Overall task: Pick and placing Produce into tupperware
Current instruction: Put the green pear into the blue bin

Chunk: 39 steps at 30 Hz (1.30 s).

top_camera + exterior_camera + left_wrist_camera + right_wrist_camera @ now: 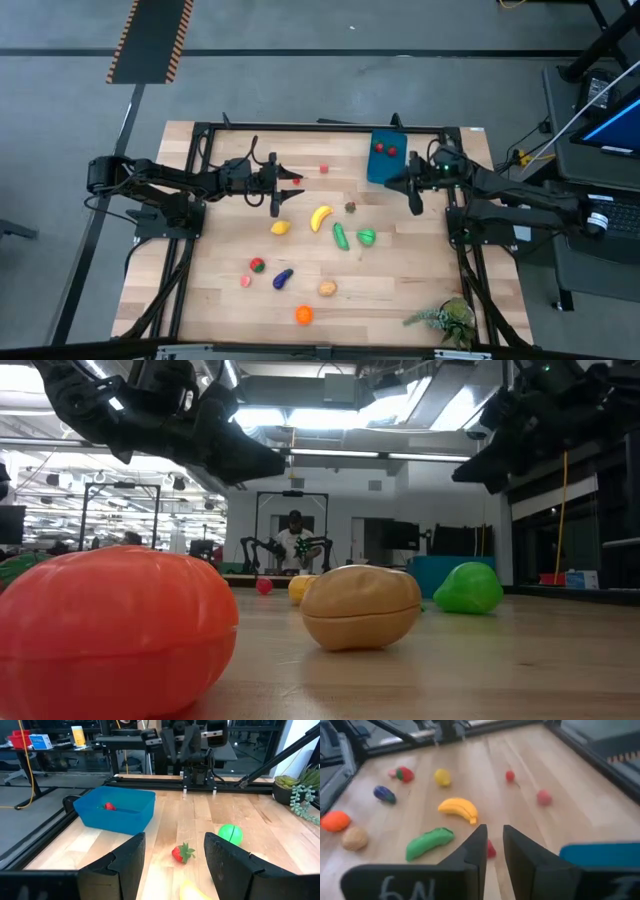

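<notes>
left gripper hovers over the table's upper middle, fingers about half open with nothing between them; right gripper hangs just beside the tupperware, fingers nearly closed and carrying nothing.

high view: i see two red pieces already inside the tupperware near the far edge. loose produce lies mid-table: banana, cucumber, a lemon-like yellow piece, a round green piece. a plant sprig sits at the near right corner.

low view: an orange piece and a tan piece fill the foreground; both arms are overhead. a person stands far off.

left wrist view: a strawberry lies ahead, between the parted fingers in this view.

right wrist view: a narrow gap between the fingers, banana and cucumber beyond.

handling (my judgement): these look like light, hard, smooth plastic, likely to roll or squirt out. i would grip the strawberry across its widest part, low on the body.
</notes>
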{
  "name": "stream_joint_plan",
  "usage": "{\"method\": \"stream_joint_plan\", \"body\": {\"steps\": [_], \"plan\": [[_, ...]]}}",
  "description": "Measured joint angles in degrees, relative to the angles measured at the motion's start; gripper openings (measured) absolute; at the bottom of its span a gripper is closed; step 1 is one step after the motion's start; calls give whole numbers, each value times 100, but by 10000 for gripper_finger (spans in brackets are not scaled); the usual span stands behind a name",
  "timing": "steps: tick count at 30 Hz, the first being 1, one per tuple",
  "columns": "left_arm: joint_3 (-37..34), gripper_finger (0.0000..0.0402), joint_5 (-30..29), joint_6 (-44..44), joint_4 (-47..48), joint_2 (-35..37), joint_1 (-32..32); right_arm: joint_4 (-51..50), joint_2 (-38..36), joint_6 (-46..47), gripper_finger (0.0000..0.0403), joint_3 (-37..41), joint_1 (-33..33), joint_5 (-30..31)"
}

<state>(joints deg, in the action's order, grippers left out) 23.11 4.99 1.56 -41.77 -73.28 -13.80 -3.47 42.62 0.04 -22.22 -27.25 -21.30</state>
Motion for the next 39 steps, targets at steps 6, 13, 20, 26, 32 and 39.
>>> {"method": "stream_joint_plan", "body": {"steps": [6,13,20,26,32,39], "plan": [[0,196,0,-2,32,0,0,-8,166,259,64,24,18,174],[0,196,0,-2,102,0,0,38,251,-34,64,22,18,417],[0,196,0,4,242,0,0,38,251,127,65,22,18,415],[0,196,0,9,264,0,-7,38,251,124,65,22,18,415],[0,196,-2,6,237,0,-7,52,251,112,65,22,18,415],[0,196,-2,9,233,0,-7,165,253,102,65,20,18,415]]}}
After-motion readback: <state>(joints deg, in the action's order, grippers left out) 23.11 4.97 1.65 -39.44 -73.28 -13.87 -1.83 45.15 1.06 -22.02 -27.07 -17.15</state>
